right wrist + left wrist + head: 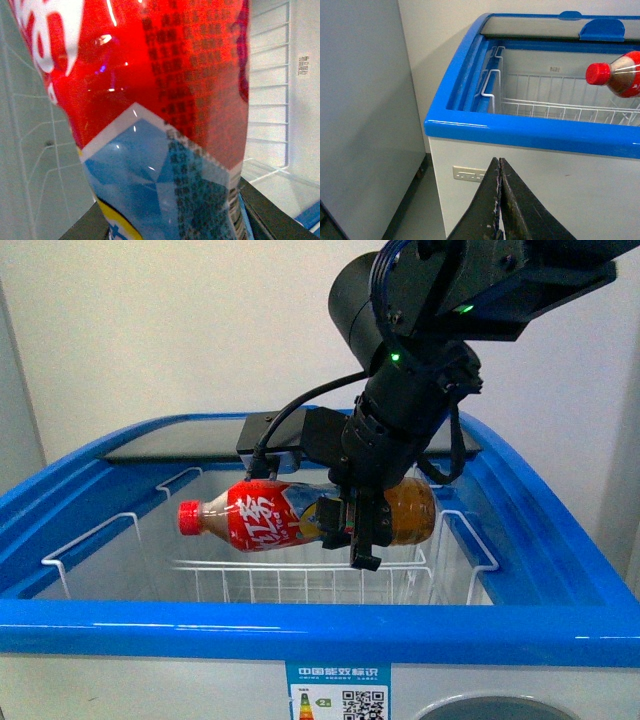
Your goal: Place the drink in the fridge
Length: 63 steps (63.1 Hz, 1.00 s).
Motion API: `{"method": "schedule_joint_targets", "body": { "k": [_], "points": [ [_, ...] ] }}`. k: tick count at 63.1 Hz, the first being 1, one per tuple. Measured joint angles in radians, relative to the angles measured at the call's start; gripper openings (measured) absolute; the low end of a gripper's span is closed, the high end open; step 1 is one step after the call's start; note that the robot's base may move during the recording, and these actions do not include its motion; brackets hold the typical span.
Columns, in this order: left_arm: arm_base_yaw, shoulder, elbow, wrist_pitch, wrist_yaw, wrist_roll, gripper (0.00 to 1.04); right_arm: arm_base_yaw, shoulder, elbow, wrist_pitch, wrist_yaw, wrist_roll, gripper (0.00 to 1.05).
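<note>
The drink bottle (270, 517), red-capped with a red label and brown liquid, hangs on its side over the fridge's open top. My right gripper (352, 530) is shut on its middle, cap pointing left. The fridge (300, 632) is a low white chest with a blue rim, and white wire baskets (300, 580) sit inside below the bottle. In the right wrist view the bottle's label (160, 120) fills the picture. My left gripper (499, 165) is shut and empty, in front of the fridge's white outer wall (570, 190); the bottle's cap (598, 73) shows over the opening.
The sliding glass lid (190, 440) is pushed to the back of the chest. A wire basket handle (490, 90) hooks over the fridge's inner edge. A grey cabinet side (365, 115) stands close beside the fridge, with a narrow strip of floor between.
</note>
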Motion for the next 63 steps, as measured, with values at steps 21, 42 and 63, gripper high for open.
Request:
{"method": "schedule_joint_targets", "body": {
  "k": [21,42,63],
  "points": [
    [0.000,-0.119,-0.047,-0.058,0.000,-0.002,0.03,-0.008,0.134,0.137,-0.020,0.030,0.009,0.43],
    [0.000,-0.264,-0.047,-0.195,0.000,-0.002,0.03,0.010,0.172,0.104,0.053,0.031,0.020,0.60],
    [0.000,-0.376,-0.047,-0.307,0.000,-0.002,0.03,-0.021,0.019,0.043,0.104,-0.069,0.141,0.97]
  ]
}}
